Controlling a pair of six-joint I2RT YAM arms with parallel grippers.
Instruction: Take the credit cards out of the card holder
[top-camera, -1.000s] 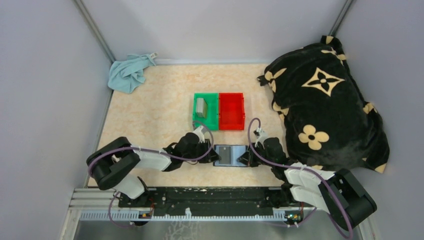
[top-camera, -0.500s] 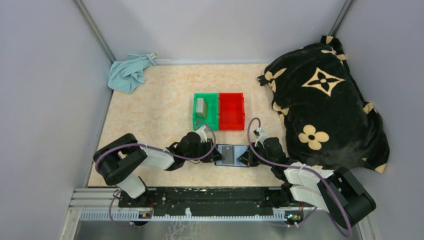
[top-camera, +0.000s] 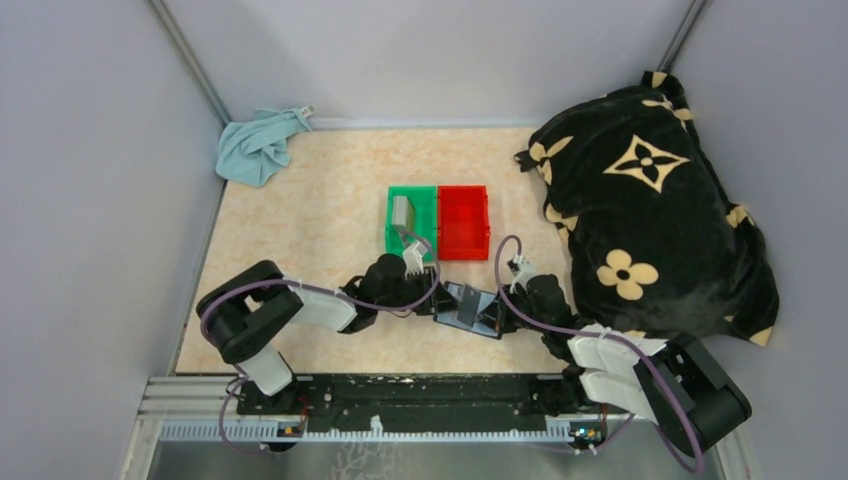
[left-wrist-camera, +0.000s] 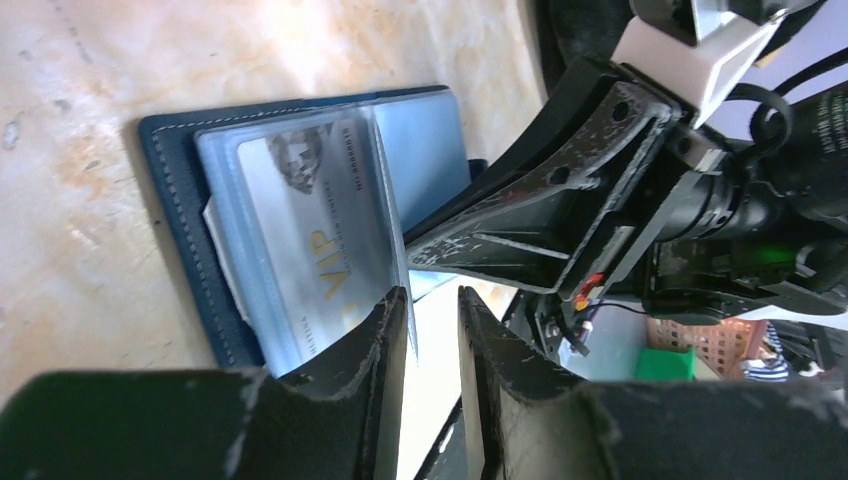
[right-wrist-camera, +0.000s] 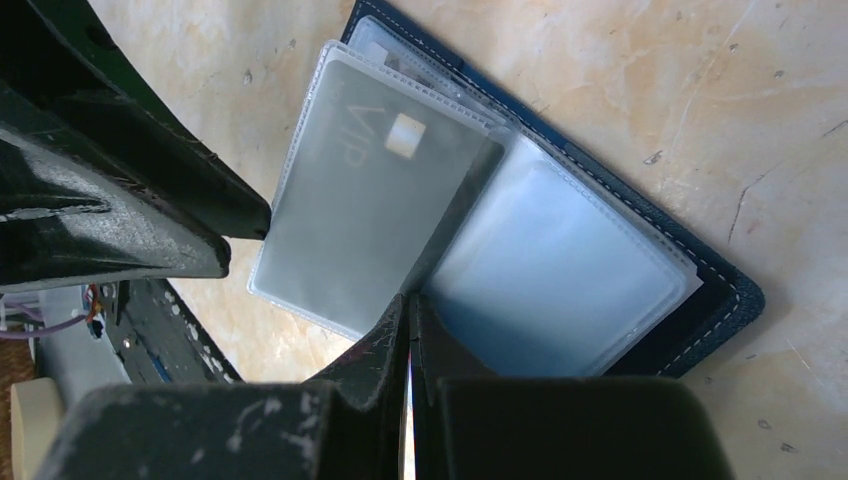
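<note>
Both arms (top-camera: 320, 316) have black joints (top-camera: 240, 325), white shells (top-camera: 610, 352), purple cables (top-camera: 497, 255); left tool (left-wrist-camera: 432, 300) and right tool (right-wrist-camera: 408, 305) scuffed black

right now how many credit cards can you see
1: one VIP card inside the open card holder. More may be hidden behind it.

The left arm (top-camera: 320, 312) now reaches closer under the green bin (top-camera: 411, 222), with the left gripper (top-camera: 432, 300) pushed further in. Below that bin the card holder (top-camera: 478, 318) sits skewed instead of square, a clear sleeve (left-wrist-camera: 300, 230) lifted off it.
</note>
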